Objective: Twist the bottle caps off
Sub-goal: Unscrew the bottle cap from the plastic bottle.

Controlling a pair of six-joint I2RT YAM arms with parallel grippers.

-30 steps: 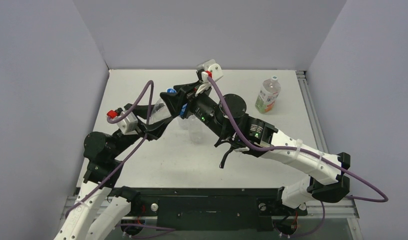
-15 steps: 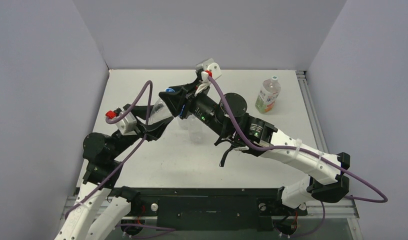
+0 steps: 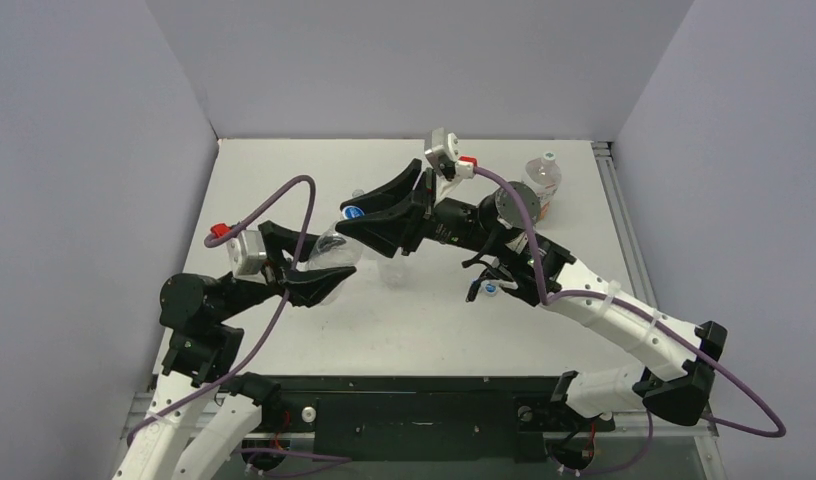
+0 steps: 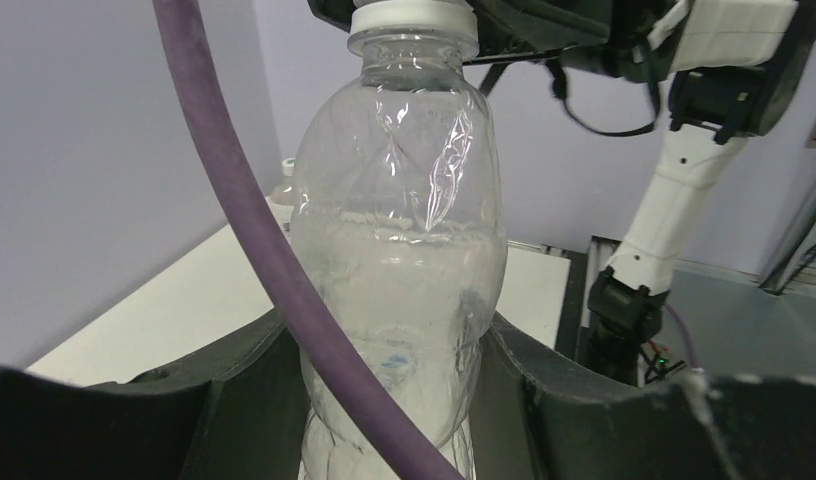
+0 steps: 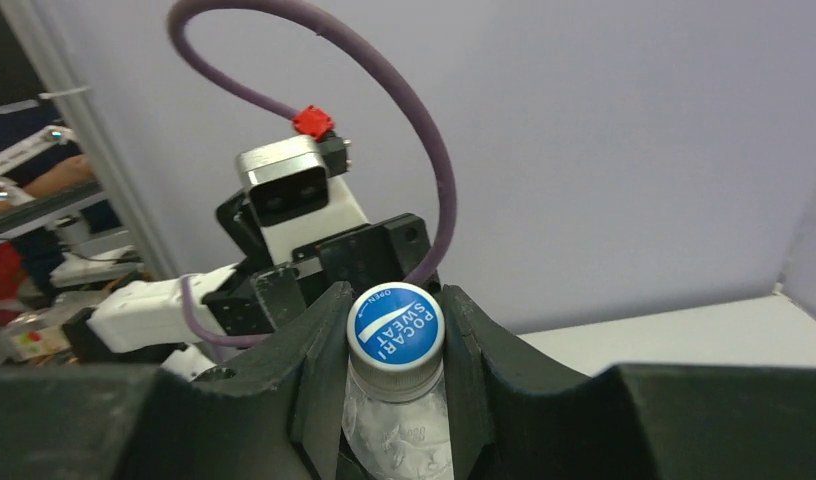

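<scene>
Seen from above, the clear bottle (image 3: 331, 252) is left of the tabletop's (image 3: 264, 165) middle, at about 9 o'clock. It is tilted, with its neck pointing toward 1 o'clock. The left fingers (image 4: 234, 400) are clenched on its lower body, one on each side. The left wrist view shows the dented plastic walls pressed between them, and a purple cable (image 4: 274, 260) crosses in front of the bottle. The right arm reaches in from 4 o'clock, and its right fingers (image 5: 314, 370) are closed on the blue cap (image 5: 395, 330) at the bottle's top. The right wrist view shows the cap's printed face wedged between both fingers, touching each, with the neck visible just beneath. A second clear bottle (image 3: 392, 272) stands upright on the tabletop near the centre, at 4 o'clock from the held one and partly beneath the right fingers; whether it has a cap cannot be told. The labelled bottle (image 3: 546, 180) stands well apart at 2 o'clock near the far right edge. It is partly hidden behind the right arm and has a white cap (image 3: 549, 157) on top.
</scene>
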